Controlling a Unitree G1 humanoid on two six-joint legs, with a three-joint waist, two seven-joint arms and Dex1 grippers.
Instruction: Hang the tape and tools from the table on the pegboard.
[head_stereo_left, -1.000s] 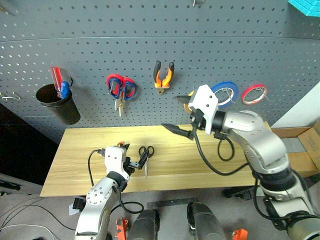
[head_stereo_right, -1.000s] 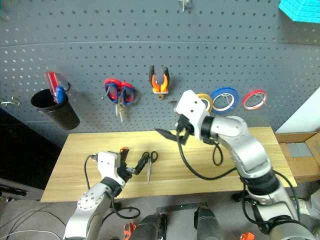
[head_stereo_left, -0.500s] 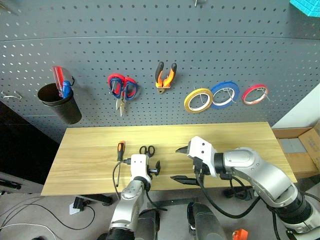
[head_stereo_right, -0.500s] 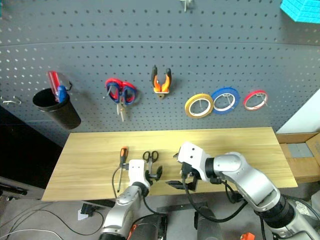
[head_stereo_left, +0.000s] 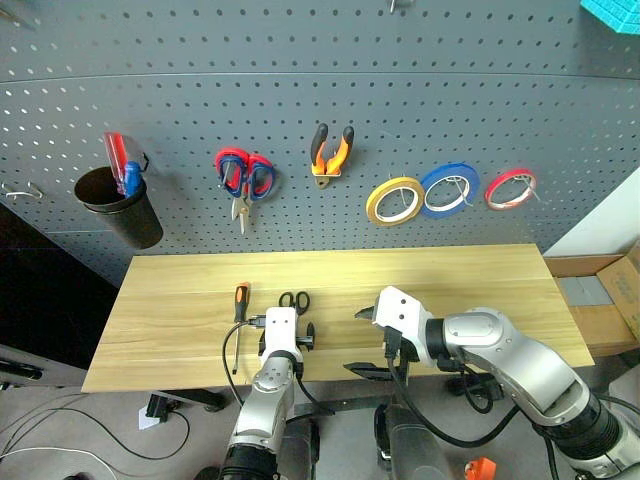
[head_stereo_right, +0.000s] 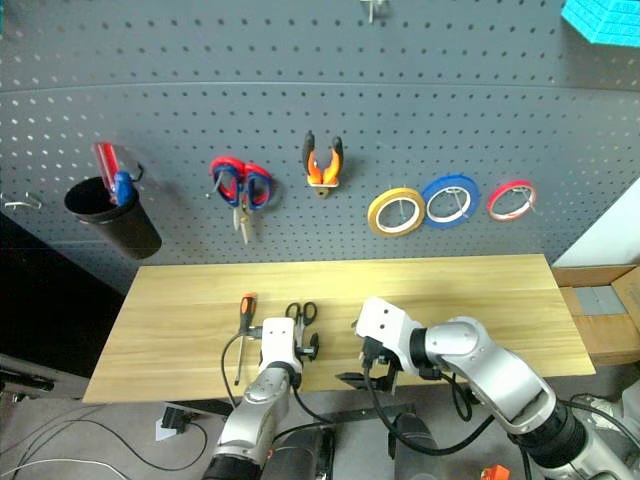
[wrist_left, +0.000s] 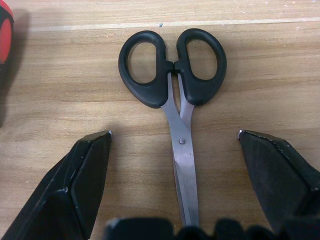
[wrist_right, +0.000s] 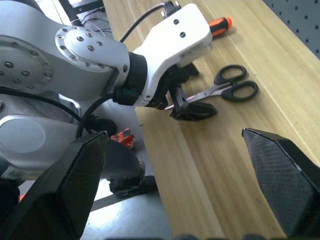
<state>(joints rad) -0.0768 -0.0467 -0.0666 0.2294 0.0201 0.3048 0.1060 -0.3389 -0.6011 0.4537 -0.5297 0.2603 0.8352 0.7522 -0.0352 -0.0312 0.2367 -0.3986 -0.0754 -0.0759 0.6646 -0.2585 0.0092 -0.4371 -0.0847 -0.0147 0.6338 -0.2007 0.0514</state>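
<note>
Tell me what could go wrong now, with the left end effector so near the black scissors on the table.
1. The black scissors lie flat on the table, so the open left end effector may only push the thin blades along.
2. A grasp on the handle loops leaves them hard to hook on the pegboard.
3. The screwdriver lies close and could be knocked.

Grey floor (head_stereo_left: 60, 430) strewn with cables (head_stereo_left: 40, 420) (a cardboard box (head_stereo_left: 605, 290) sits at right).

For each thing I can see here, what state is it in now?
Black scissors: closed, flat on table.
Screwdriver: lying on table.
Pliers: hung on pegboard.
Yellow tape: hung.
Left tool: open, straddling the scissors.
Right tool: open, empty.
</note>
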